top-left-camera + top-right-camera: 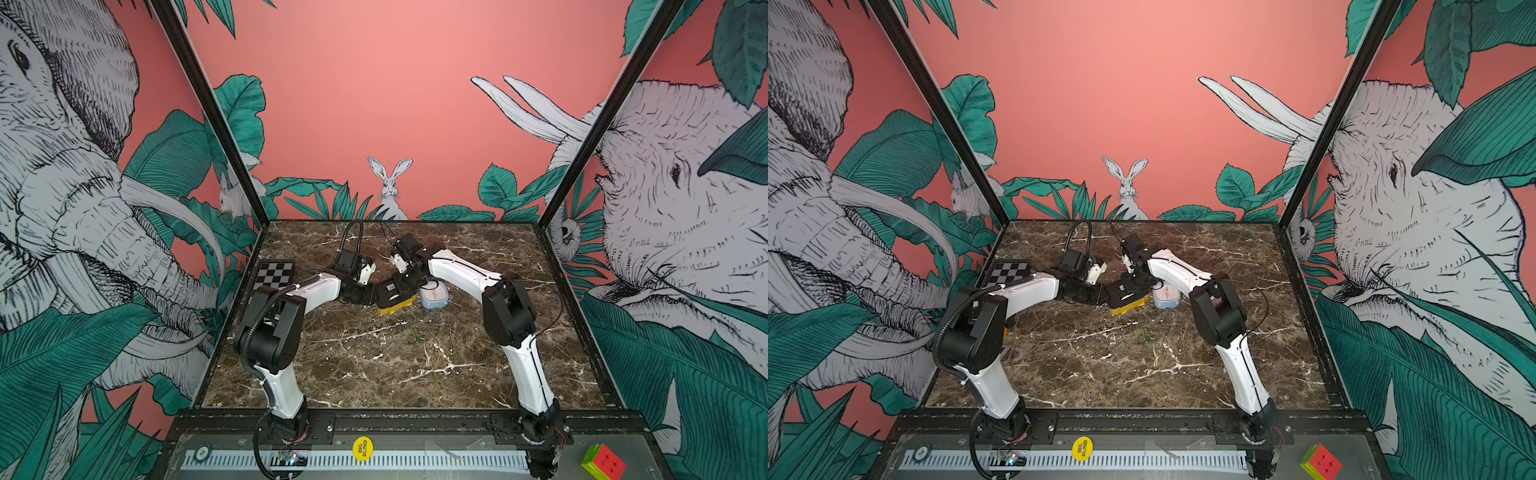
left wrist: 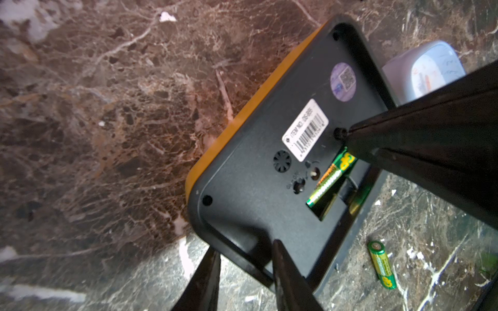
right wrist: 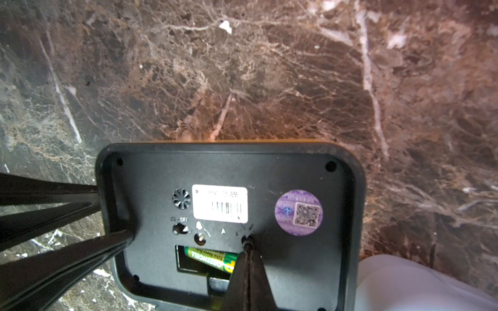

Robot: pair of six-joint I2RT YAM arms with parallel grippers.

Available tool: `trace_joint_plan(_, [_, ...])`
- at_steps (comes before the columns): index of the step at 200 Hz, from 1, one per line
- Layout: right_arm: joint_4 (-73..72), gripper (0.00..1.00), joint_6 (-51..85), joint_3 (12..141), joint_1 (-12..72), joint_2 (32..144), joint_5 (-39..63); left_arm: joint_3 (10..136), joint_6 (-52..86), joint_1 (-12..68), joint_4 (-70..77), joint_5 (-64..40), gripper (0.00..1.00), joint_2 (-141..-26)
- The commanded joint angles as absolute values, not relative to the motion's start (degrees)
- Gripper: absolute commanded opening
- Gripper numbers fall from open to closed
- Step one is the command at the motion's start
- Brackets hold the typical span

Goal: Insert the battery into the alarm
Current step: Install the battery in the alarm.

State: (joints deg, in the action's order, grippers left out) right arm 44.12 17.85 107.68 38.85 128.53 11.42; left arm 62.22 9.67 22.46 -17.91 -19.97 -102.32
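two "gp greencell" batteries: seated battery (image 3: 208, 255) in the back bay of the alarm (image 3: 269, 172), loose battery (image 2: 382, 265) on the table (image 2: 107, 107). left claw (image 2: 244, 246) grips the alarm's edge; right claw (image 3: 248, 250), closed empty, sits over the seated battery's end.

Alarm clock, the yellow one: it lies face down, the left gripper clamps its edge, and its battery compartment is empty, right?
Not quite. The battery compartment is not empty: the right wrist view shows a green GP battery in it, partly hidden by the shut right gripper. The yellow alarm clock does lie face down, the left gripper clamped on its edge.
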Motion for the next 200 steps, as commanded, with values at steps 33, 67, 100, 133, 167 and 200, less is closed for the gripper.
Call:
trace_joint_plan(33, [48.3, 0.0, 18.6, 104.6, 40.6, 131.9, 16.3, 60.9, 9.7, 22.7, -20.5, -16.3, 0.34, -105.1])
trace_joint_plan(67, [43.4, 0.0, 18.5, 104.4, 40.6, 128.9, 15.1, 60.8, 9.7, 22.8, -20.6, -16.1, 0.34, -104.9])
trace_joint_plan(100, [41.9, 0.05, 18.4, 106.6, 40.6, 126.1, 11.2, 60.7, 9.5, 22.7, -20.9, -15.8, 0.34, -104.8])
trace_joint_plan(133, [40.8, 0.16, 19.0, 108.0, 40.2, 124.5, 8.1, 60.3, 9.5, 22.8, -21.0, -15.5, 0.34, -104.7])
trace_joint_plan(167, [40.6, 0.26, 18.8, 108.1, 40.0, 123.3, 6.3, 60.1, 9.5, 22.8, -21.0, -15.4, 0.34, -104.6])
trace_joint_plan(200, [41.5, 0.29, 18.3, 107.3, 39.9, 122.8, 5.3, 60.1, 9.5, 22.7, -21.0, -15.4, 0.34, -104.6])
